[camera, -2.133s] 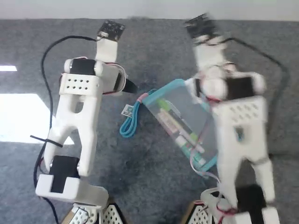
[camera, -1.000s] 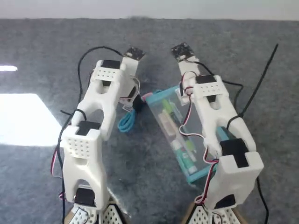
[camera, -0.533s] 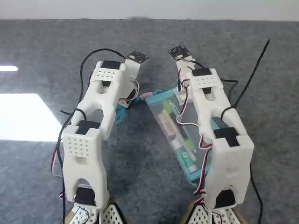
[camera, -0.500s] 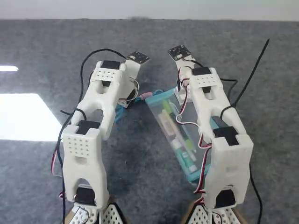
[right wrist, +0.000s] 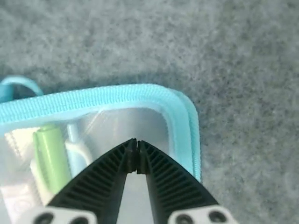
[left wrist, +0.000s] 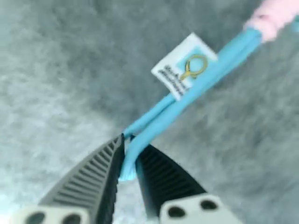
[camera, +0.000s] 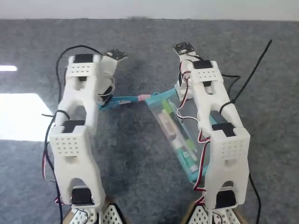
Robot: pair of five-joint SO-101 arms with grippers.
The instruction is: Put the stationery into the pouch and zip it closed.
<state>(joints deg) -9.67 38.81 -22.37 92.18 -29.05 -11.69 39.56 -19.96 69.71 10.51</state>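
Pouch (right wrist: 117,95), stationery (right wrist: 49,154) inside, lies under the right gripper (right wrist: 135,156), whose jaws are closed, apparently pinning its clear panel as an anchor. Left gripper (left wrist: 128,163) clamps the blue pull cord (left wrist: 187,102), stretched taut towards the pouch.

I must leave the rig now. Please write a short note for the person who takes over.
Left gripper: shut on the light-blue cord, which runs taut to the pouch.
Right gripper: shut, over the clear plastic pouch with turquoise edging, near one corner.
Done: the green pen and other stationery lie inside the pouch.
Left: zip it closed. How far the zip is already shut cannot be seen.
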